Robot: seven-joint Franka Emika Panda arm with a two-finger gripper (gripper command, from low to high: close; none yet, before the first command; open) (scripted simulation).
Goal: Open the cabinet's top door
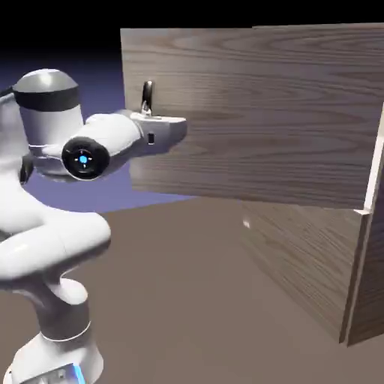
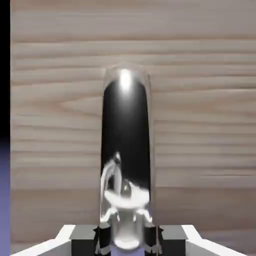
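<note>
My gripper (image 2: 128, 239) is clenched on the handle (image 2: 126, 150) of the top door (image 2: 205, 125): in the hand view its 2 grey fingertips stand at the bottom edge, 1 on each side of the handle's lower end, with the shiny dark metal between them. The handle is long, curved and glossy, running upright above my fingertips, with a bright highlight near its upper end and pale, mirror-like reflections low down. Behind it lies the door's wood, its grain running straight across — and along the view's left edge the panel stops, giving way to black above and blue-violet below.

In the exterior view my white arm (image 1: 71, 232) rises at the left and bends over toward the door, with my hand at the handle, near the door's left edge. The top of the handle shows just above my hand. The top door stands open, swung well out from the cabinet (image 1: 367, 277), its far side at the exterior view's right, by a bright upright strip of the cabinet's edge. Below it is the lower door (image 1: 304, 262), the 2nd wood-grain panel, set at a different angle from the top 1; its small handle (image 1: 246, 223) shows as a pale glint just under the top door's bottom edge.
</note>
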